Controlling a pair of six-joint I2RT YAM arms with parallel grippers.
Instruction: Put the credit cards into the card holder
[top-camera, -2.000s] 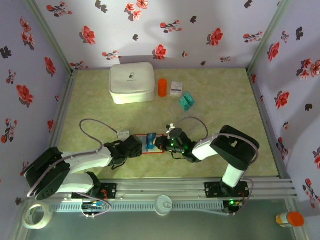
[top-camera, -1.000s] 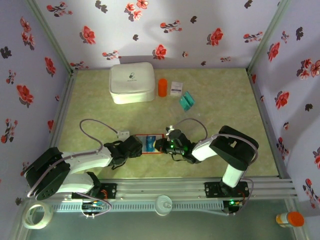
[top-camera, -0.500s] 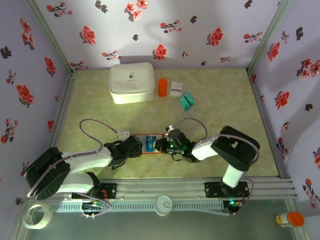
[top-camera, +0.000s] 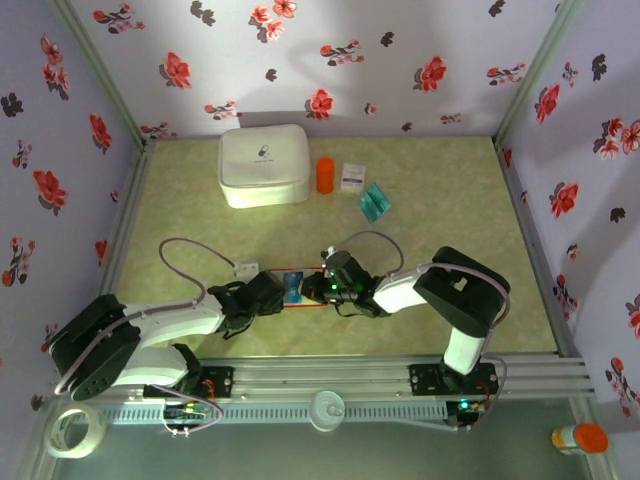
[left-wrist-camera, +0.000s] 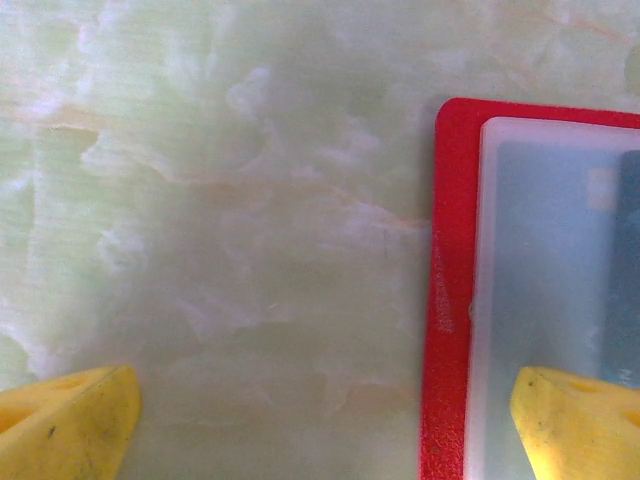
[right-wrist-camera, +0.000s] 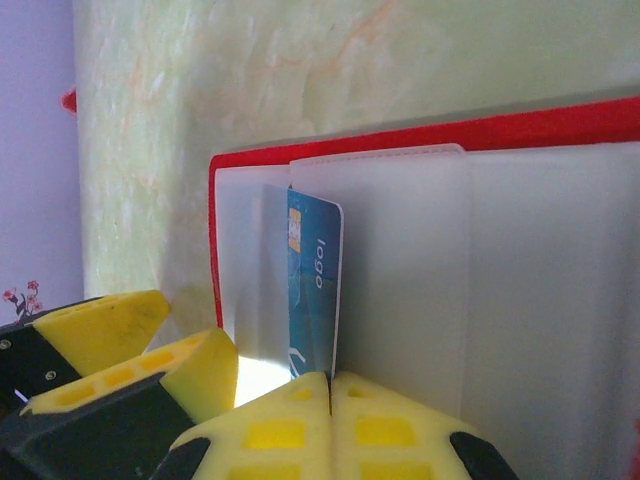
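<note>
**Operator:** How far am I with the cards?

**Observer:** Start with what is nearest to you. The small flat red wallet (left-wrist-camera: 445, 300) lies open on the green marbled table (top-camera: 450, 200), just in front of both arms, with its pale plastic pockets facing up. Your right gripper (right-wrist-camera: 330, 385) has its jaws clenched on the near end of one glossy blue credit card (right-wrist-camera: 314, 285). This card stands between two of the pale pockets. I cannot tell how deep it sits.

**Operator:** And my left side?

**Observer:** Your left gripper (left-wrist-camera: 320, 430) is spread wide and grasps nothing. One yellow fingertip (left-wrist-camera: 575, 425) is over the wallet's pale page, and the other is over the bare table beside the red border. I think it is there to hold the wallet down.

**Operator:** So is this card finished?

**Observer:** Not yet, in my opinion. You have it in your jaws, so it needs a last push and then a release.

**Operator:** What is left after that?

**Observer:** Farther back, well apart from the wallet, a teal folded packet lies on the table. Near it is a small white printed box (top-camera: 352, 176), then an orange cylinder (top-camera: 325, 174), then a large white rounded case (top-camera: 263, 165) close to the back wall. Those four do not belong to your task. I see no other cards to be fetched and put in, so I judge you are in the late part of the task.
</note>
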